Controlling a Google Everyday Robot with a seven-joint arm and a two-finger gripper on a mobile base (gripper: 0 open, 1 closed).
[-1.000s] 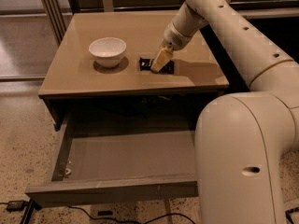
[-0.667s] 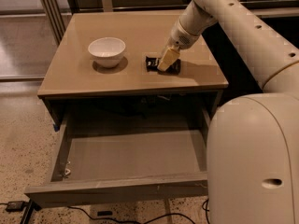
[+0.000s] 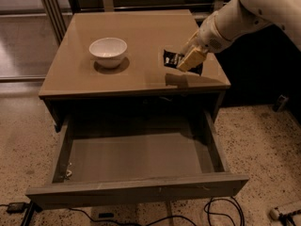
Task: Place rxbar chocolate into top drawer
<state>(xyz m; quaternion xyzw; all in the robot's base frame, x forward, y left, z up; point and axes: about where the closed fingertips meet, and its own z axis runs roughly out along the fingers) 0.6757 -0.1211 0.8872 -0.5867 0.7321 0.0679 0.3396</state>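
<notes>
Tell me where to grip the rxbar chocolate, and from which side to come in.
Take the rxbar chocolate across its narrow width, at its middle, coming from above and the right, where the gripper is. It is a thin, flat wrapper, so its long edges probably offer the only hold. The white bowl stands well apart to its left.

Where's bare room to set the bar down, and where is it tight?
The floor of the top drawer is bare between its side walls, except a small scrap in the front-left corner. On the tabletop, the stretch between white bowl and rxbar chocolate is free. Tight at the right front, where the gripper is at the bar.
</notes>
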